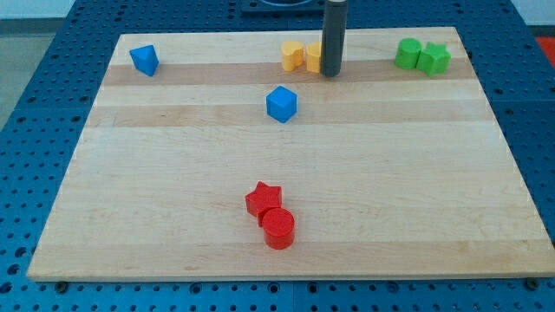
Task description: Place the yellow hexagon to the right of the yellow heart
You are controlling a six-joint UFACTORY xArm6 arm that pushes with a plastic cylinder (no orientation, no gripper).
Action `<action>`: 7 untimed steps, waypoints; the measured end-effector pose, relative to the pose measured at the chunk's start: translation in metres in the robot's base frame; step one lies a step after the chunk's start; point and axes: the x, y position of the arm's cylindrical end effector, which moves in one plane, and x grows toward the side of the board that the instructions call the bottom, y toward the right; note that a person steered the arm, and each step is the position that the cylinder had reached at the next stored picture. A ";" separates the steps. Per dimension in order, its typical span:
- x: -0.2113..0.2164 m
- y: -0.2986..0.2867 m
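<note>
At twelve o'clock on the wooden board (173, 173), the yellow hexagon (314, 57) is touched by my tip (330, 74), beside the yellow heart (292, 56); light, rigid, slippery, pushed at its side. No jaws are fitted.

We see a pale wooden board (173, 173) with visible grain, matt and smooth; the blue perforated base (35, 104) looks like metal; our rod (334, 35) is dark and matt — the blocks look like smooth plastic.

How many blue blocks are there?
2. One blue block sits near the view's top left corner. The other blue block sits near the middle, below the yellow blocks. None seems hidden.
</note>
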 end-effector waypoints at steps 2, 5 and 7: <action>0.009 0.042; -0.004 0.003; -0.004 -0.009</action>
